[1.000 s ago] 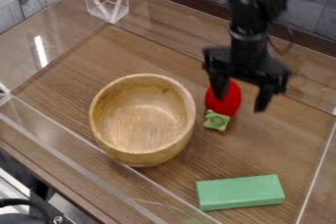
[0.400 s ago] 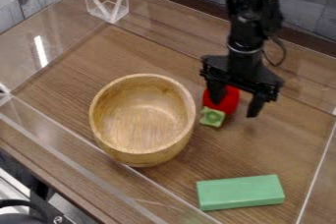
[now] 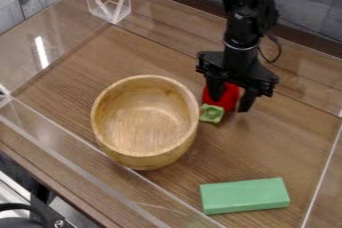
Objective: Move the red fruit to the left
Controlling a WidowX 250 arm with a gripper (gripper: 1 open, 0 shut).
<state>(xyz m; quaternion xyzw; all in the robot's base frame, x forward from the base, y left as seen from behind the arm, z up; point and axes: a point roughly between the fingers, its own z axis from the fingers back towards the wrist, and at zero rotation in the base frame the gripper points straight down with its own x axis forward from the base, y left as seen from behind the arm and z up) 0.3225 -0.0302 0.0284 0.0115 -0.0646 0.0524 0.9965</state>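
Observation:
The red fruit is a small glossy strawberry lying on the wooden table just right of the wooden bowl, with its green cap pointing to the front left. My gripper points straight down over it. One black finger stands at its left and the other at its right. The fingers sit close against the fruit's sides, but I cannot make out whether they press on it. The fruit rests on the table.
A round wooden bowl sits left of the fruit, nearly touching the cap. A flat green block lies at the front right. Clear plastic walls ring the table, and a clear stand is at the back left.
My gripper has come down over the fruit and shifted a little left. Its fingers have drawn in from a wide spread to close beside the fruit. The fruit has moved slightly left and toward the back.

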